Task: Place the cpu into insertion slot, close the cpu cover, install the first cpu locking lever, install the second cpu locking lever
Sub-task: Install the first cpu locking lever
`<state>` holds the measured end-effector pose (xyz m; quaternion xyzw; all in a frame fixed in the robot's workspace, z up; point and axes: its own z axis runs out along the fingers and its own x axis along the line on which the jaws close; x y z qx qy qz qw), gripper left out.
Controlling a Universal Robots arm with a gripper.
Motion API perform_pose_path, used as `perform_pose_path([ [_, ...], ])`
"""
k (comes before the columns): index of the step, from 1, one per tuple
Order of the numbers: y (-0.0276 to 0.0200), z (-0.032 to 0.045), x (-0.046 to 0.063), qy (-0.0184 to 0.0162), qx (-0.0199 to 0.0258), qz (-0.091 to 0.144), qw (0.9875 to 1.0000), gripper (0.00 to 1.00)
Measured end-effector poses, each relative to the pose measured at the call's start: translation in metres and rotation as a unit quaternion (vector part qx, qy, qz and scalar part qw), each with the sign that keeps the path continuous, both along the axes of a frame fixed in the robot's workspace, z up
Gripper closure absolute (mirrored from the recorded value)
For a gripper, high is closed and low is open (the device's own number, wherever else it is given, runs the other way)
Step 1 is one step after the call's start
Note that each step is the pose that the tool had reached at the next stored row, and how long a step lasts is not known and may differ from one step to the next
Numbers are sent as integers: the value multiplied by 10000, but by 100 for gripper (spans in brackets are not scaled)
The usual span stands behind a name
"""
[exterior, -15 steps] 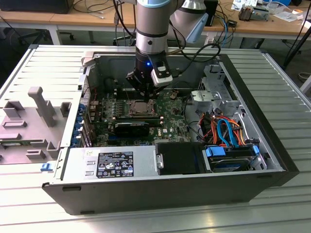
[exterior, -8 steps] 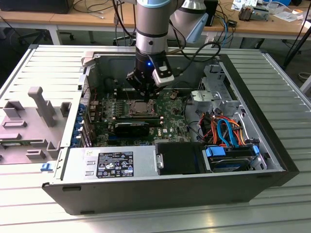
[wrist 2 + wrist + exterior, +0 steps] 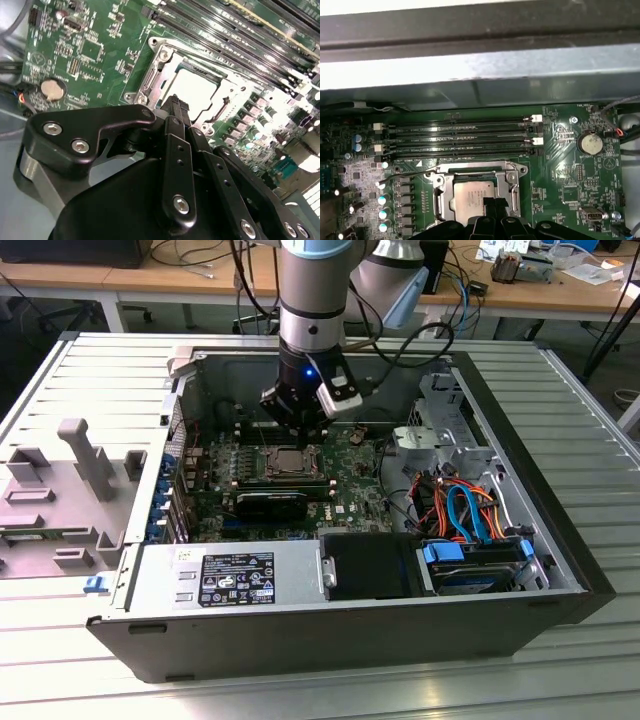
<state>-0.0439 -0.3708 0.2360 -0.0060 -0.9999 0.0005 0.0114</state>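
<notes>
The cpu point(image 3: 470, 196) lies flat in the insertion slot point(image 3: 438, 202) on the green board, its silver top showing through the square window of the cpu cover point(image 3: 512, 176), which lies down around it. In the second wrist view the cpu point(image 3: 196, 86) shines bright inside the cover point(image 3: 156, 75). My gripper point(image 3: 493, 204) hangs just above the cpu's edge, fingers pressed together with nothing between them. From outside, the gripper point(image 3: 297, 426) hovers over the socket point(image 3: 290, 462). A thin wire lever point(image 3: 407, 175) sticks out from the socket's corner toward the capacitors.
Long memory slots point(image 3: 460, 137) run beside the socket, and a coin battery point(image 3: 590, 143) sits farther along the board. A black block point(image 3: 272, 504) lies in front of the socket. The power supply point(image 3: 230, 580), drive bay with blue and orange cables point(image 3: 470, 515) and case walls point(image 3: 185, 390) hem in the board.
</notes>
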Motion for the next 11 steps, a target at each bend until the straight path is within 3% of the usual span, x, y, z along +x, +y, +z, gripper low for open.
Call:
perform_pose_path([
  [3,-1,0,1,0,0,303,9995,89],
  [11,0,3,0,0,1,305,9995,89],
])
